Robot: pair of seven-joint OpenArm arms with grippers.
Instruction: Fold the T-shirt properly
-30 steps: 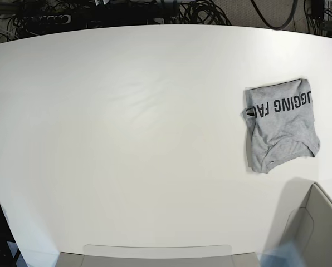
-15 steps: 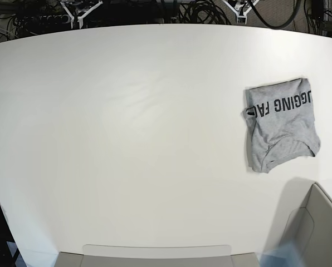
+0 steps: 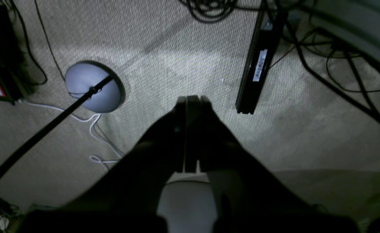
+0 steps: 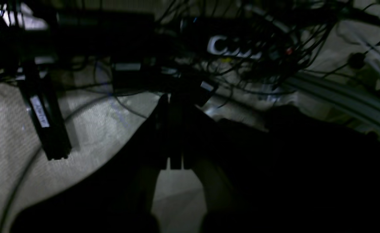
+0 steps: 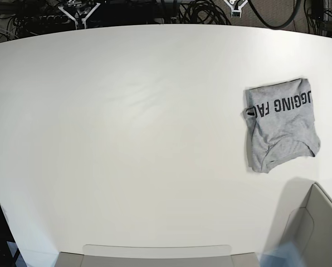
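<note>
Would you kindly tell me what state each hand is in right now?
Left hand: closed, holding nothing, above the carpet.
Right hand: closed, holding nothing.

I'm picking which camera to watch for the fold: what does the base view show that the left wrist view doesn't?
Only the base view shows the folded heather-grey T-shirt with black lettering lying on the white table. The left wrist view shows the left gripper, shut and empty, above beige carpet and a round grey floor base. Both show black cables on the floor.

T-shirt [image 5: 281,123]: soft heathered grey cloth; table [image 5: 127,139]: smooth matt white.
</note>
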